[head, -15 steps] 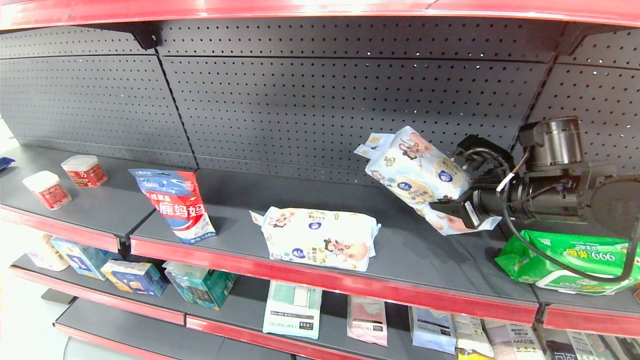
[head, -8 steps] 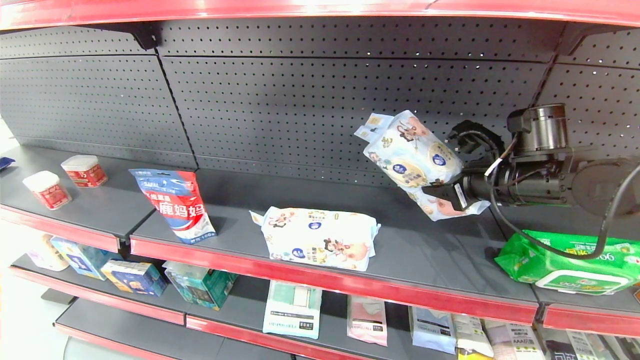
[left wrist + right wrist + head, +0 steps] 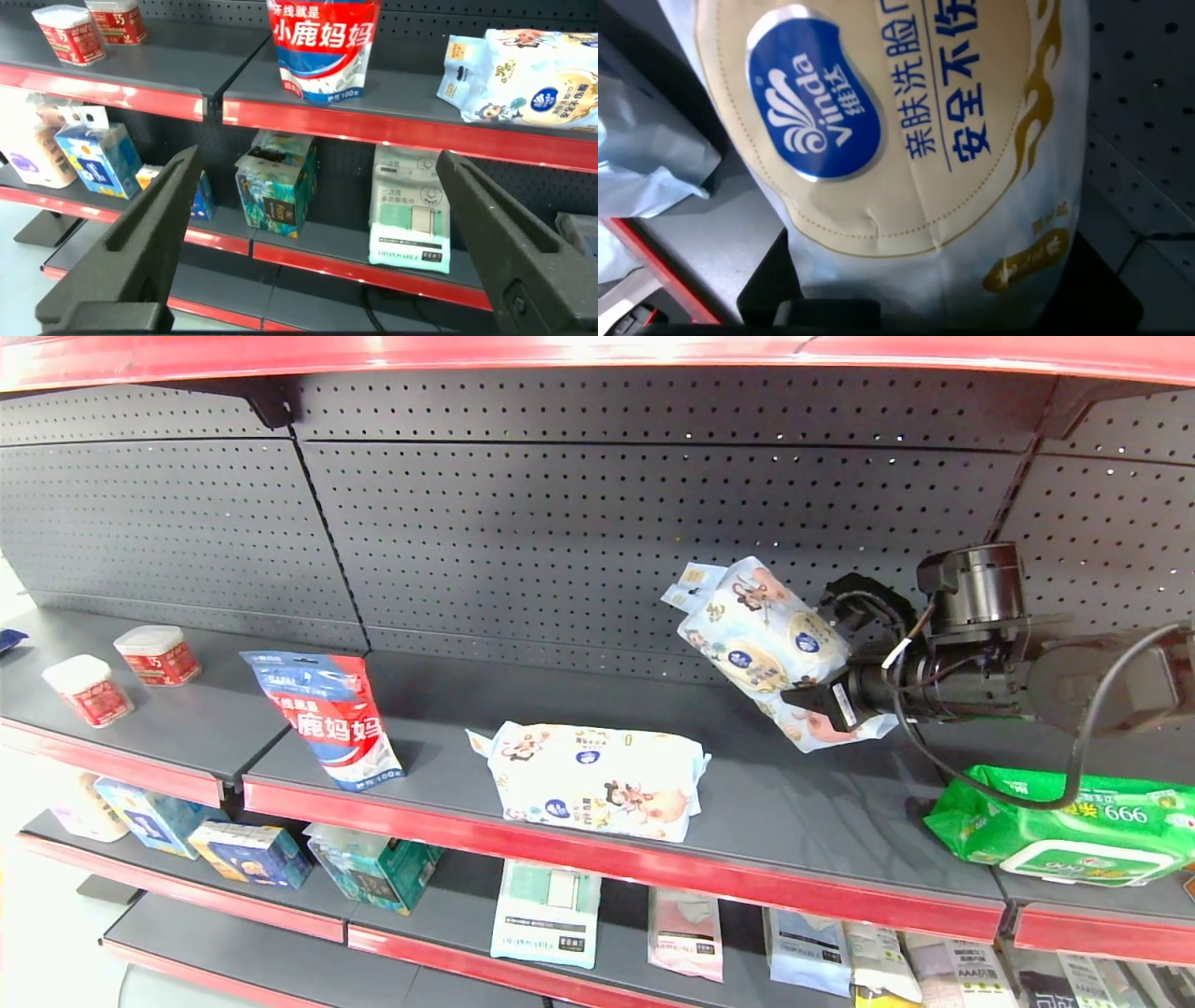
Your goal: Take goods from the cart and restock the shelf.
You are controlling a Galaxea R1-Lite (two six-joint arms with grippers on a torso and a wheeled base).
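**Held pack drifts left above the shelf**

Since a second ago the right claw has carried the wipes pack slightly leftward along the pegboard. It is clamped on the pack's lower end. The pack hangs tilted in the air above the shelf, between the twin pack lying flat and the green pack.

The left claw is spread wide and empty, facing a lower shelf.

I judge the pack light, soft and slick in its film, likely to sag or slip from an end grip. A hold across its middle would be surer.

Two lidded tubs stand at the shelf's left end, contents hidden. A blue-and-red pouch stands upright near them.
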